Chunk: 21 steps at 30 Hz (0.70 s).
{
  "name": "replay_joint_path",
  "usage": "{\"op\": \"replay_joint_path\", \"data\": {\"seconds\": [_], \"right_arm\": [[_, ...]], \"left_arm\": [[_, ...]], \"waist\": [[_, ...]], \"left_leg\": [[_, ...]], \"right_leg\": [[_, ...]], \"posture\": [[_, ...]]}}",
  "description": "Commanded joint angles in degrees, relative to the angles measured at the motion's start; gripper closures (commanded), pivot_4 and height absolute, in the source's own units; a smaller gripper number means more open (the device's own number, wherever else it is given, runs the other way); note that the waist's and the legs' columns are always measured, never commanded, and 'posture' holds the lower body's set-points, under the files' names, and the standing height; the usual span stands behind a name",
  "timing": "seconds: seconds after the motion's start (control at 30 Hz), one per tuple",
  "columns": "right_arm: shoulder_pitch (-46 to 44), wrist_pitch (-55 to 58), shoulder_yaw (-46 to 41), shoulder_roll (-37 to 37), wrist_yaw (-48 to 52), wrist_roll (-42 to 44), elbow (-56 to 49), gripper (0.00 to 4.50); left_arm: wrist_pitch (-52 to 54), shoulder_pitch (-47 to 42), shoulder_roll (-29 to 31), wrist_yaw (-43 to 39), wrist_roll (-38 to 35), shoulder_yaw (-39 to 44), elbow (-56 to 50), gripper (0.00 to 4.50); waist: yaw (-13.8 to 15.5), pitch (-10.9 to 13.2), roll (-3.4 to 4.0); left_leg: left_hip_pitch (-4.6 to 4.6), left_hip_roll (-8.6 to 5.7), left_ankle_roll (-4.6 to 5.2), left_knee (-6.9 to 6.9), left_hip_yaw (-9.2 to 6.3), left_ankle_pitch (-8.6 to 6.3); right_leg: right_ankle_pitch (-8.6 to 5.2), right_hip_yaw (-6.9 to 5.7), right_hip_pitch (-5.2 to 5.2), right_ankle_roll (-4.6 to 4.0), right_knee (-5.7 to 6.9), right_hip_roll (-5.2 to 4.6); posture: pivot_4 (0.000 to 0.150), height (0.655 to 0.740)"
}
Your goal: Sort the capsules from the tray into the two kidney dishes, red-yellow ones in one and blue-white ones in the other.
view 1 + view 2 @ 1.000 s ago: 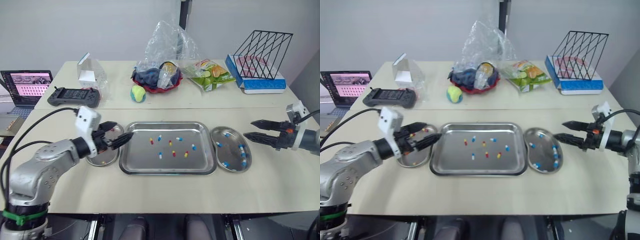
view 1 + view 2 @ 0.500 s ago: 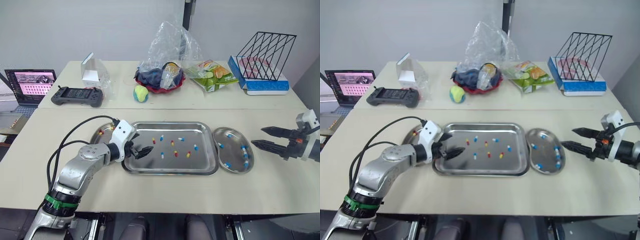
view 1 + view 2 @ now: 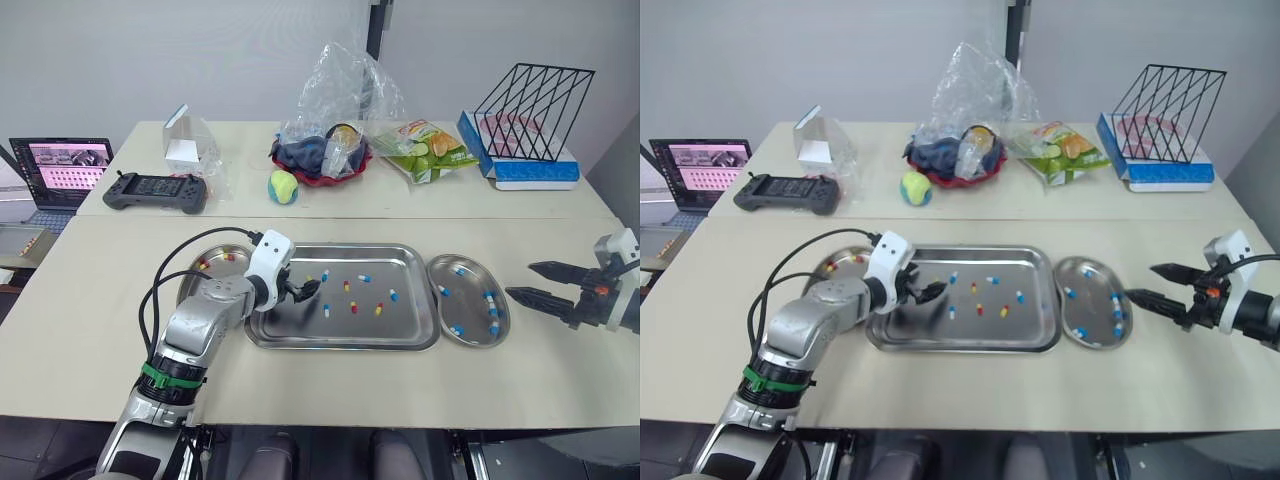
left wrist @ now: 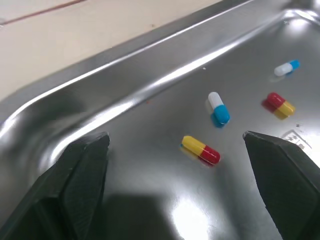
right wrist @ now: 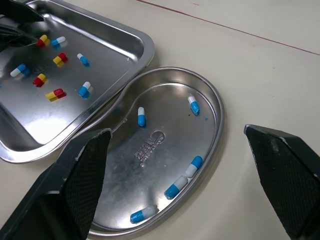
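Observation:
A steel tray (image 3: 340,343) lies mid-table with several red-yellow and blue-white capsules in it. My left gripper (image 3: 310,291) is open, low over the tray's left part. In the left wrist view a red-yellow capsule (image 4: 201,150) lies between and just ahead of its fingers (image 4: 75,190), with a blue-white capsule (image 4: 218,108) just beyond. The left kidney dish (image 3: 205,285) holds red-yellow capsules. Several blue-white capsules lie in the right kidney dish (image 5: 165,150). To the right of that dish my right gripper (image 3: 520,280) hovers open, holding nothing.
Left of the table is a laptop; on the rear table are a game controller (image 3: 155,190), a tennis ball (image 3: 283,186), a plastic bag over a red bowl (image 3: 330,120), a snack bag (image 3: 425,150) and a wire rack (image 3: 525,100) on a blue box.
My left gripper has swung right from beside the left dish to over the tray's left part, close to the capsules. The right gripper has drawn back a little from the right dish.

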Motion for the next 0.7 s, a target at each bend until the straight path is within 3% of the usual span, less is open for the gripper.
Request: {"op": "replay_joint_path", "data": {"seconds": [0.03,0.3,0.4,0.7], "right_arm": [[-1.5,0.6,-0.5,-1.5,-0.2,1.2,-1.7,0.02],[-3.8,1.6,0.9,-1.7,-0.1,1.0,-1.6,0.02],[-5.0,1.1,2.2,-2.5,0.7,0.2,-0.2,0.0],[-4.7,0.4,2.6,-3.0,0.3,0.0,0.4,0.0]], "left_arm": [[1.2,0.0,-2.2,2.1,1.7,-1.5,-2.1,0.0],[3.8,-0.2,-3.3,5.1,4.3,-0.3,-1.8,0.0],[4.8,0.2,-2.9,4.1,4.4,-1.2,-0.7,0.79],[3.5,0.1,-3.5,4.0,5.6,-0.4,-0.5,3.79]], "waist": [[0.0,0.0,0.0],[0.0,0.0,0.0],[0.0,0.0,0.01],[0.2,0.0,0.0]], "left_leg": [[0.0,0.0,-0.01,0.0,0.0,0.0],[-0.01,-0.01,-0.01,0.01,0.02,0.01],[0.0,-0.01,-0.01,0.01,0.02,0.01],[-0.01,-0.04,-0.02,0.03,0.03,0.01]], "right_leg": [[0.0,0.0,0.0,0.0,0.0,0.0],[0.01,0.0,0.01,0.02,-0.01,-0.02],[0.01,0.0,0.0,0.02,0.0,-0.02],[0.02,0.0,0.03,0.05,-0.02,-0.06]], "posture": [[0.15,0.74],[0.15,0.74],[0.15,0.74],[0.15,0.74]]}}
